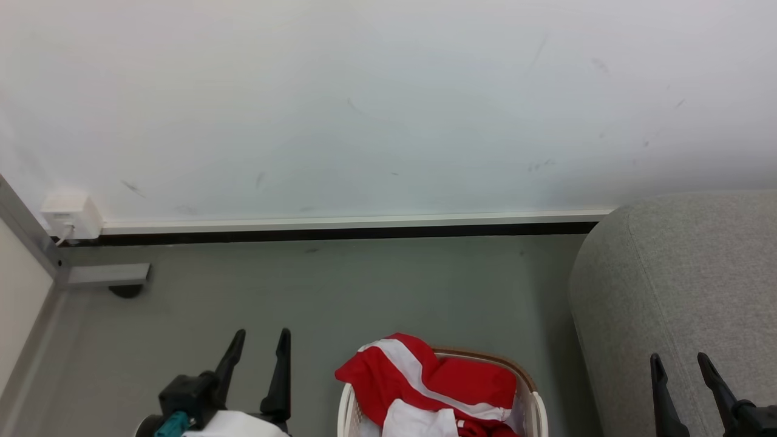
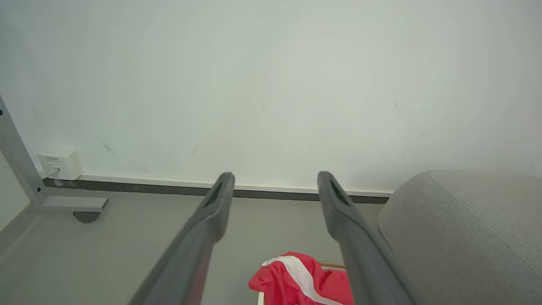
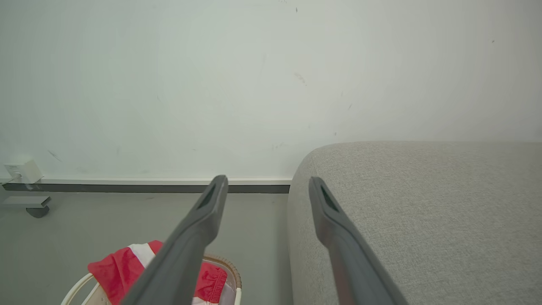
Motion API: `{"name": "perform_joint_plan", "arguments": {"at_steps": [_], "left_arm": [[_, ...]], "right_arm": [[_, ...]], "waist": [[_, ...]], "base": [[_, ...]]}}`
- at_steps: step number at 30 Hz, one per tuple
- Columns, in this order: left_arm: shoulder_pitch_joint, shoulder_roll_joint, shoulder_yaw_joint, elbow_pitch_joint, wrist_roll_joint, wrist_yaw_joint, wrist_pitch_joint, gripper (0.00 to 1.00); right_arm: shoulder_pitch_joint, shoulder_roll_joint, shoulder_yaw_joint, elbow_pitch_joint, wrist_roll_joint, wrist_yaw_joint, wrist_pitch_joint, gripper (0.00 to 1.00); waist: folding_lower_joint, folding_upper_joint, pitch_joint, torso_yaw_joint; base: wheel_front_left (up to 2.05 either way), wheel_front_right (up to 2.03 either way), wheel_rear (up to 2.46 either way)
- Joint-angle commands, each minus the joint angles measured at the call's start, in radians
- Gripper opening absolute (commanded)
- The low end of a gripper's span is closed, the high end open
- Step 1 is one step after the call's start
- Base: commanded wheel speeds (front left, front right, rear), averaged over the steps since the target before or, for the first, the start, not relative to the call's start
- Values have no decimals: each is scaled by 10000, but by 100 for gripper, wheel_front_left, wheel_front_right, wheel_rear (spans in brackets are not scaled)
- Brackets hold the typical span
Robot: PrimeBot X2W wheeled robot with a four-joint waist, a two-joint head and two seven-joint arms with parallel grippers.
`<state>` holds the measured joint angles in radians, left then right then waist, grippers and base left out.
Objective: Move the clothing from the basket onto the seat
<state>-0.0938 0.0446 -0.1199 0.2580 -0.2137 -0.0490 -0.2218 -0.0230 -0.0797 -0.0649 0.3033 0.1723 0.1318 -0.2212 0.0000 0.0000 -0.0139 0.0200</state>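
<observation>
1. Left gripper (image 1: 262,333): fingers spread wide, nothing between them, holding nothing. It hangs over bare floor (image 1: 376,285), tips pointing towards the wall (image 1: 364,109).
2. Right gripper (image 1: 678,358): also open, fingers parted, nothing held. In the head view it sits in front of the seat's near-left corner.
3. Clothing (image 1: 437,376): in the basket (image 1: 527,381), between the two grippers and touching neither. Red fabric with a white stripe is heaped above the rim, and one fold spills over the left edge. There is white fabric low in the pile; I can't tell if it's a garment panel or a separate sheet.
4. Basket: cream perforated wall, brown rim. It stands on the floor just left of the seat (image 1: 686,273), with a narrow gap between them.
5. Seat: light-grey upholstery, rounded corner, nothing on the visible part.
6. Beyond that: white skirting (image 1: 352,221) along the wall base, a white socket box (image 1: 70,215) at far left, and a grey metal frame (image 1: 103,274) below it on a dark caster.
</observation>
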Motion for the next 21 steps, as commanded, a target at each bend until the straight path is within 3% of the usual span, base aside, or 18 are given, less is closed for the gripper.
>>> {"name": "perform_joint_plan", "arguments": {"at_steps": [1,21], "left_arm": [[20,88,-10,8,196,-13,-80,100],[-108,94,-241,125,1543,24,-447,100]], "right_arm": [[59,-8,-40,5,-184,-17,-89,100],[165,65,-309,109,-1459,-21,-458,100]], "waist": [[0,0,-5,-2],[0,0,25,76]], "base": [[0,0,0],[0,0,0]]}}
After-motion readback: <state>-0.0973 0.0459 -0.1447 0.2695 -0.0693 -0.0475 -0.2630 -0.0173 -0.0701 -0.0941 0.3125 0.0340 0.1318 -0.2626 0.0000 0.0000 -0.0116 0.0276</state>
